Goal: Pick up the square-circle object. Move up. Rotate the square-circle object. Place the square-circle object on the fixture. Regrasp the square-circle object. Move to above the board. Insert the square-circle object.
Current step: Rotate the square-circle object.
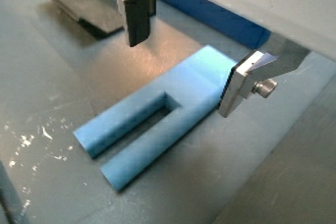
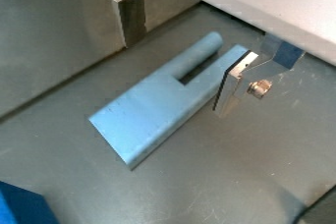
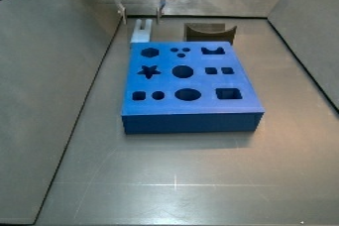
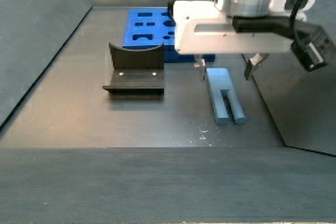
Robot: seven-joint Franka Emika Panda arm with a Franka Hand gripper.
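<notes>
The square-circle object (image 1: 147,122) is a long light-blue bar with a slot along it, lying flat on the grey floor; it also shows in a wrist view (image 2: 160,98) and a side view (image 4: 226,96). My gripper (image 1: 191,56) is open and empty, its fingers on either side of the bar's solid end, one finger (image 2: 231,88) close beside it. In a side view the gripper (image 4: 226,67) hangs just over the bar. The dark fixture (image 4: 136,69) stands left of the bar. The blue board (image 3: 185,77) lies beyond it.
Grey walls enclose the floor on all sides. The fixture (image 3: 205,34) stands just behind the board's far edge, near the back wall. The board's edge (image 1: 217,17) shows close behind the gripper. My gripper (image 3: 143,17) is at the board's far left corner.
</notes>
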